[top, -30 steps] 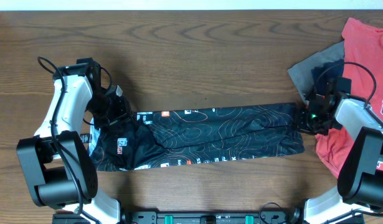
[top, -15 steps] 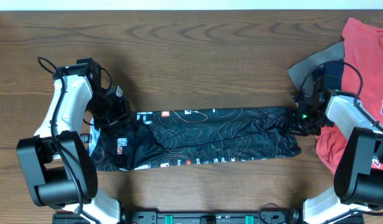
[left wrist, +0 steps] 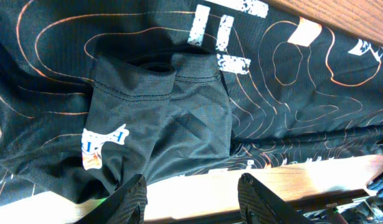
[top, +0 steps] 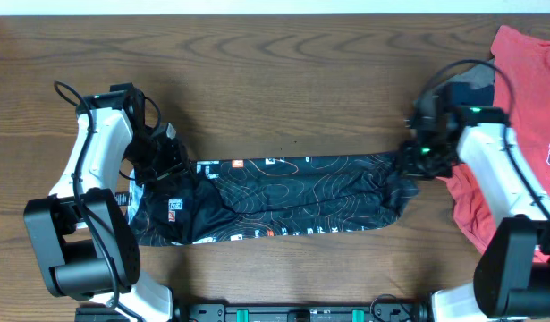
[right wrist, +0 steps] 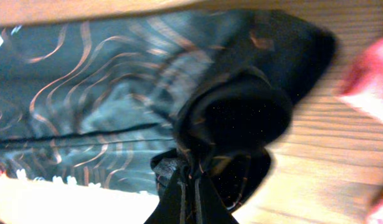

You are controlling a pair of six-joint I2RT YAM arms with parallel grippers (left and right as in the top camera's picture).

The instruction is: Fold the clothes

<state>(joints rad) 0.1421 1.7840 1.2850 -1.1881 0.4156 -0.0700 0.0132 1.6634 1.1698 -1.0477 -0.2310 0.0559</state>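
The black jersey (top: 283, 197) with orange contour lines and white lettering lies as a long folded strip across the table's middle. Its right end is bunched up and lifted, pinched by my right gripper (top: 416, 159); the right wrist view shows the jaws (right wrist: 190, 186) shut on a dark fold of the jersey (right wrist: 116, 93). Over the jersey's left end hovers my left gripper (top: 165, 159). Its fingers (left wrist: 132, 202) stand open with nothing between them, above the table edge next to the jersey sleeve (left wrist: 160, 106).
At the far right lies a red T-shirt (top: 525, 72), with a grey garment (top: 440, 103) and a navy one (top: 476, 89) partly under my right arm. Bare wooden table (top: 275, 80) spreads behind the jersey.
My right gripper has closed on the jersey's right end and dragged it up and to the left, shortening the strip. The left arm has stayed still.
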